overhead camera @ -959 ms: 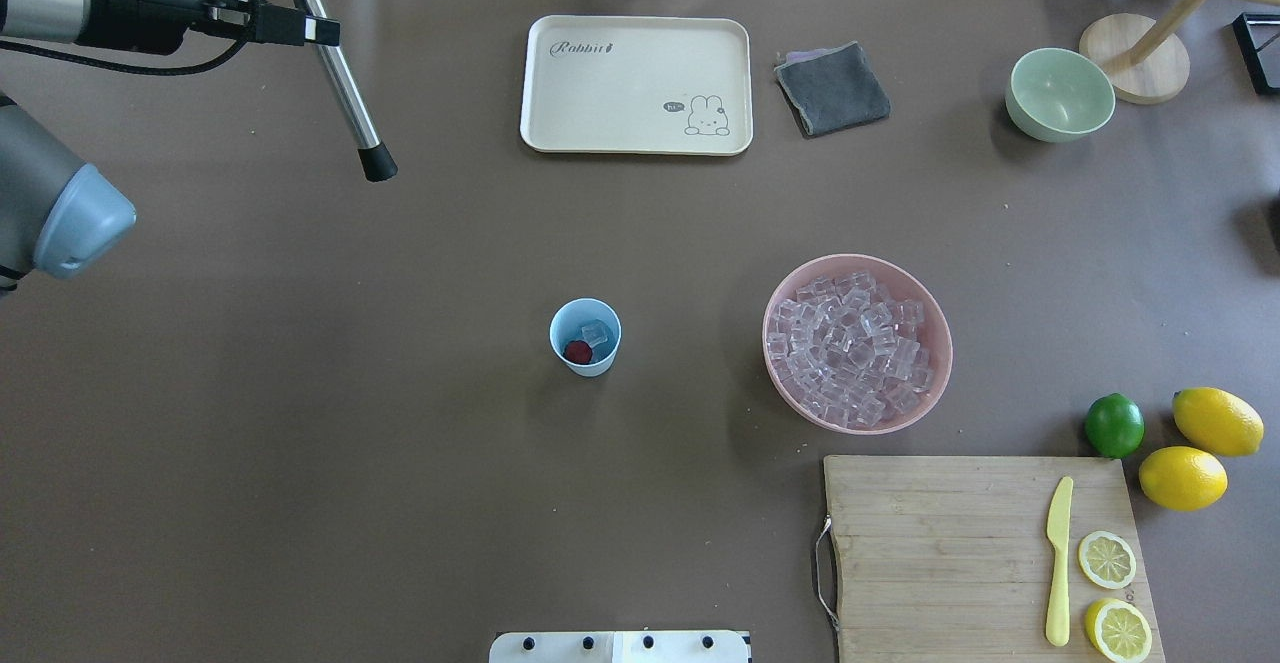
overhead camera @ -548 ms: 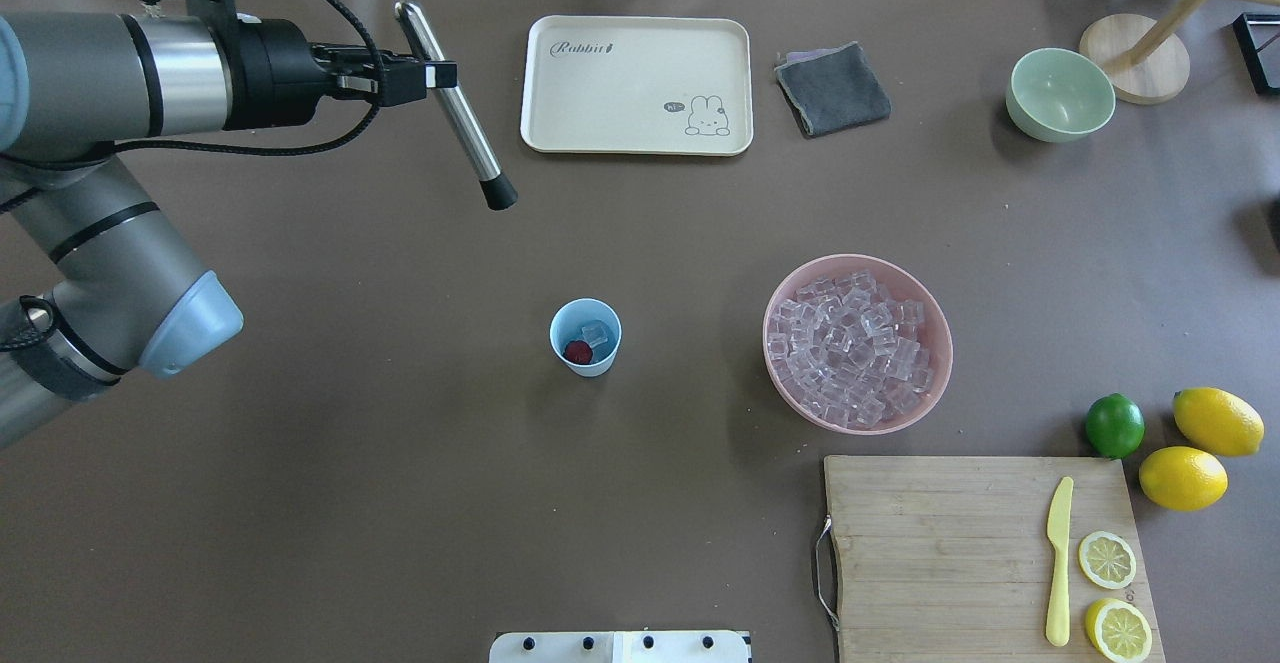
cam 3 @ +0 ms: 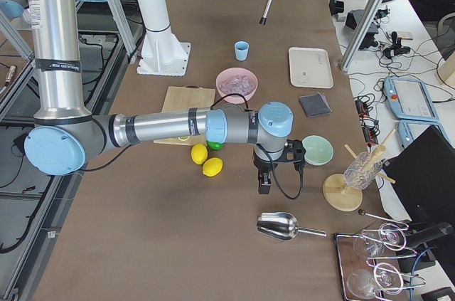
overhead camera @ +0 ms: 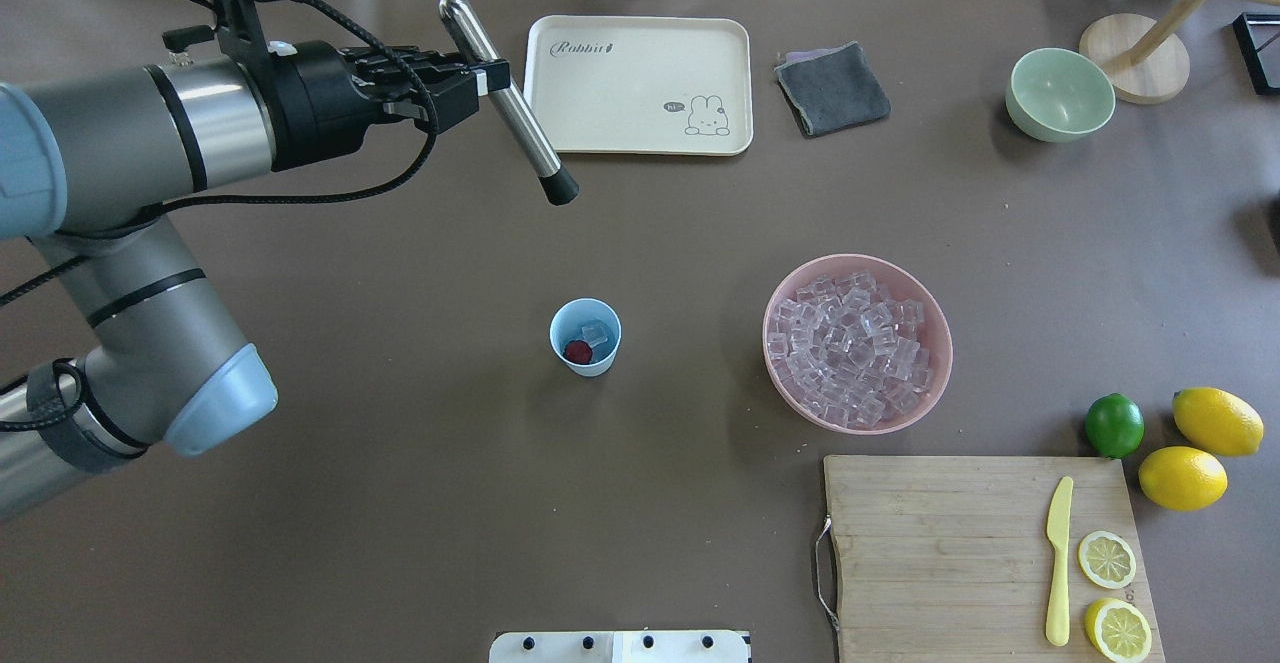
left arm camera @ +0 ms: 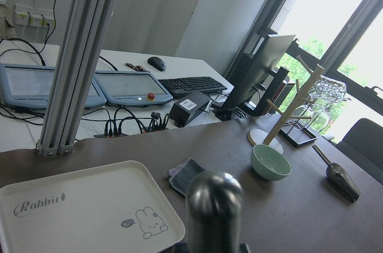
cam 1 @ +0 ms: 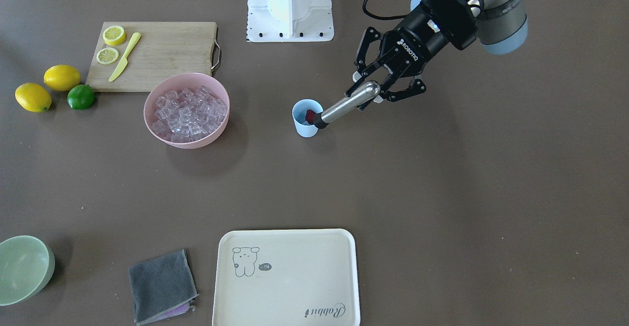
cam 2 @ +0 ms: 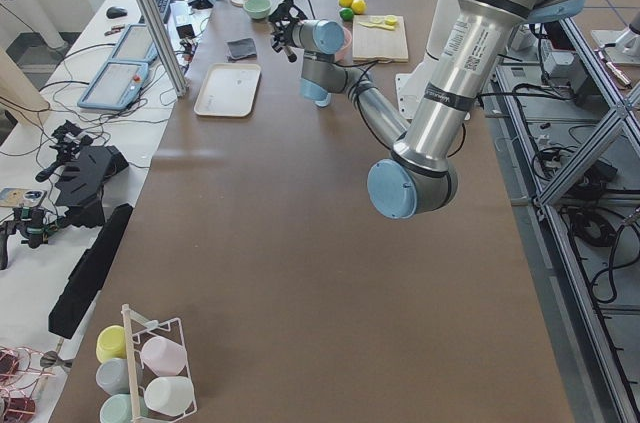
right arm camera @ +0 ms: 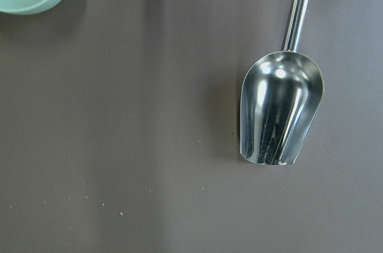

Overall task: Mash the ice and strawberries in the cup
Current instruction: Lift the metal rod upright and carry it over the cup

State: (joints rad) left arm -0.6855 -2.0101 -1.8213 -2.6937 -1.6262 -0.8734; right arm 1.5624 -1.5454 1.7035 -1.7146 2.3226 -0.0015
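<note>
Pinching one steel muddler [overhead camera: 512, 111], left fingers [cam 1: 412, 90], marked "ROBOTIQ". One cup [overhead camera: 603, 363] mid-desk [overhead camera: 400, 503] holds one strawberry [overhead camera: 577, 351], one ice cube [overhead camera: 596, 333]. One tray [overhead camera: 636, 83] reads "Rabbit". Right fingers [cam 3: 264, 186]: empty; open or closed, cannot tell.

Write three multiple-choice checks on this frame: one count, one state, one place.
1. Lemon slices on the cutting board: A one, B two, C four.
2. The left gripper is: A shut on the muddler, B open and empty, C out of view.
3. The strawberry sits: A on the cutting board, B in the left gripper, C in the cup.
Answers: 1 B, two cut slices lie beside the knife; 2 A, it clamps the metal shaft; 3 C, the red piece lies inside the cup beside ice.
</note>
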